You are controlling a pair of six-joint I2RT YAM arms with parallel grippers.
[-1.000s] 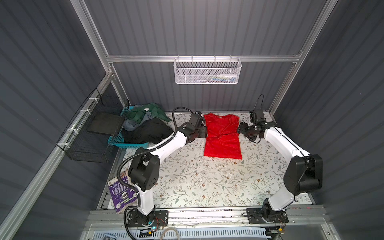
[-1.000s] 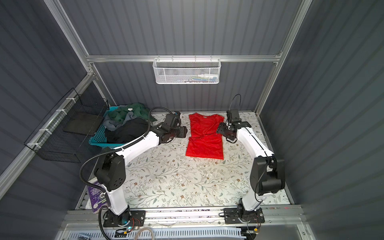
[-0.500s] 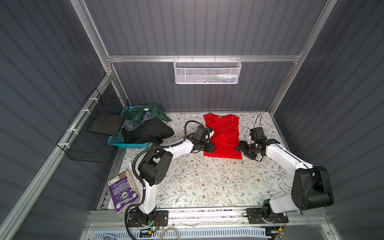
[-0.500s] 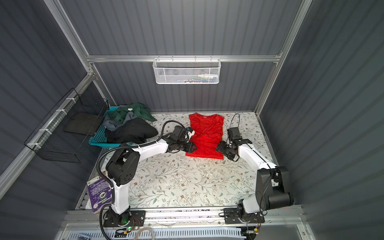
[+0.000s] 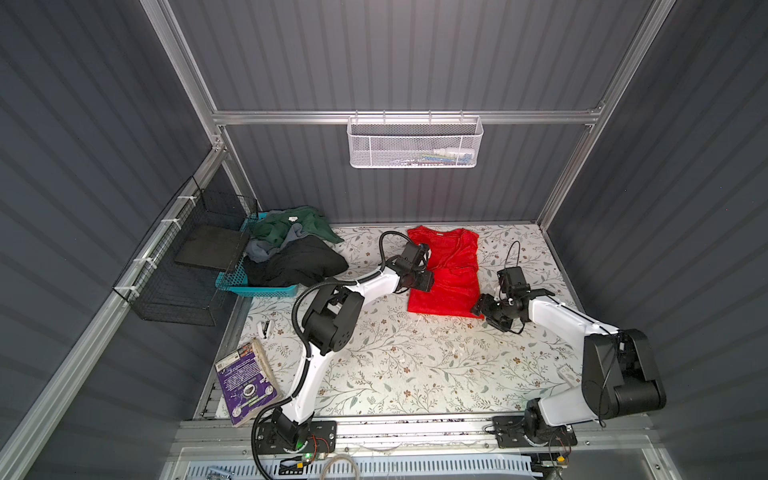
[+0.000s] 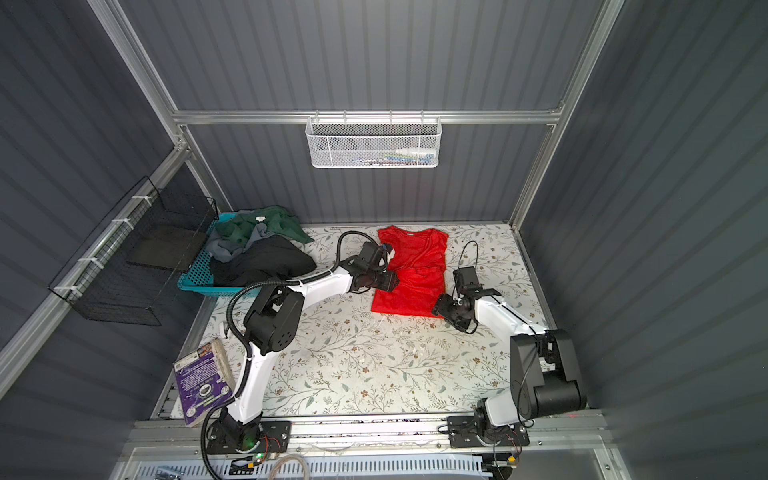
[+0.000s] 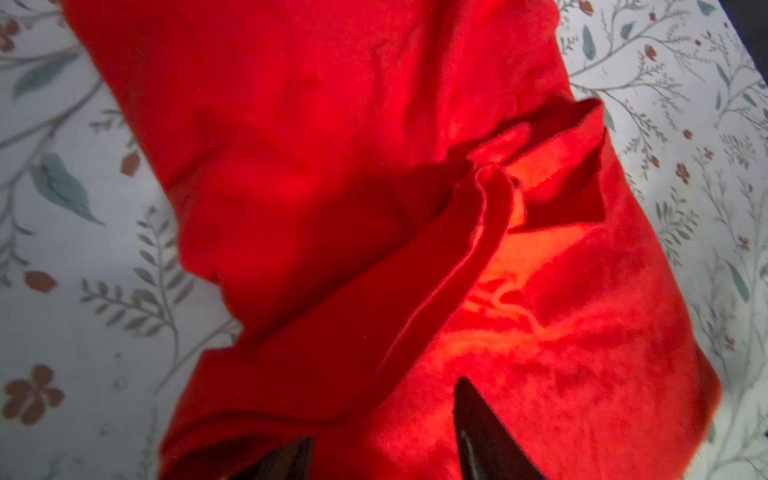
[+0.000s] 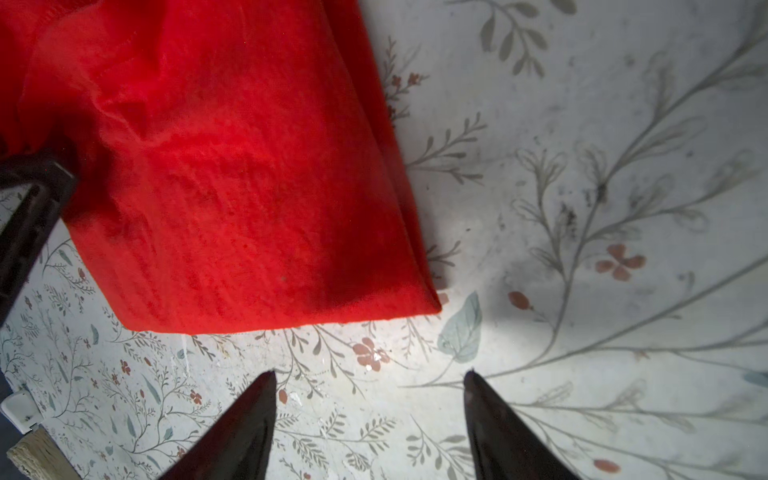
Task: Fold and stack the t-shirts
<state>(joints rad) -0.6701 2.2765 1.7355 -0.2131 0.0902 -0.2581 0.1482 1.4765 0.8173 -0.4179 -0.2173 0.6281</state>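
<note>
Progress early: red shirt (image 5: 444,274) lay on table (image 5: 415,365), sleeves folded in, cross-fold pending. Left gripper (image 7: 380,415) sat jaws apart on its edge, grip unclear; right gripper (image 8: 370,374) gaped empty beside hem. Other shirts (image 5: 291,249) lay in basket (image 5: 257,289).

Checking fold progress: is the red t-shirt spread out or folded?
Partly folded: the red t-shirt lies lengthwise, edges turned in over its body, not yet halved.

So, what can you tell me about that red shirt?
The red shirt is bright, soft cloth, lying flat on the flowered table, neck toward the back wall, sides folded in to a narrow oblong with a creased flap across the front. The left hand is over its left edge, fingers apart; the right hand is open just off its near right corner, not touching.
</note>
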